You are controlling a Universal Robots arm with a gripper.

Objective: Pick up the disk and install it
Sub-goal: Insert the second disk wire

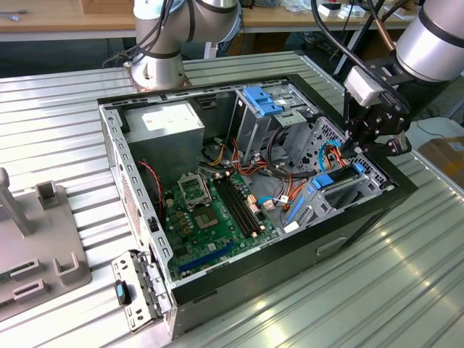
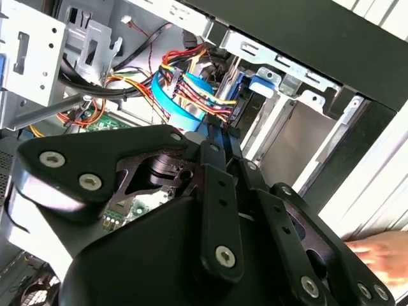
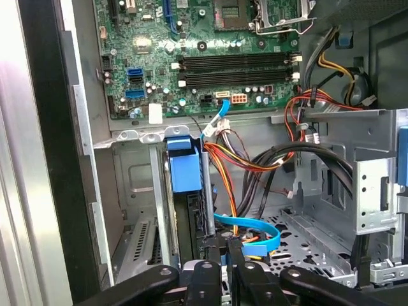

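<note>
ribbed metal table (image 1: 406, 275) w/ open pc case (image 1: 348, 232) on it, grey fixture block (image 1: 43, 254) at exterior view's left.

You have: one open computer case (image 1: 362, 217), one motherboard (image 1: 210, 225), one power supply (image 1: 170, 123). One disk (image 3: 185, 169) standing in its bay. Several light blue latch pieces (image 1: 262, 100). Two robot arms (image 1: 435, 43). One grey fixture block (image 1: 43, 246) on counter (image 1: 58, 116).
</note>
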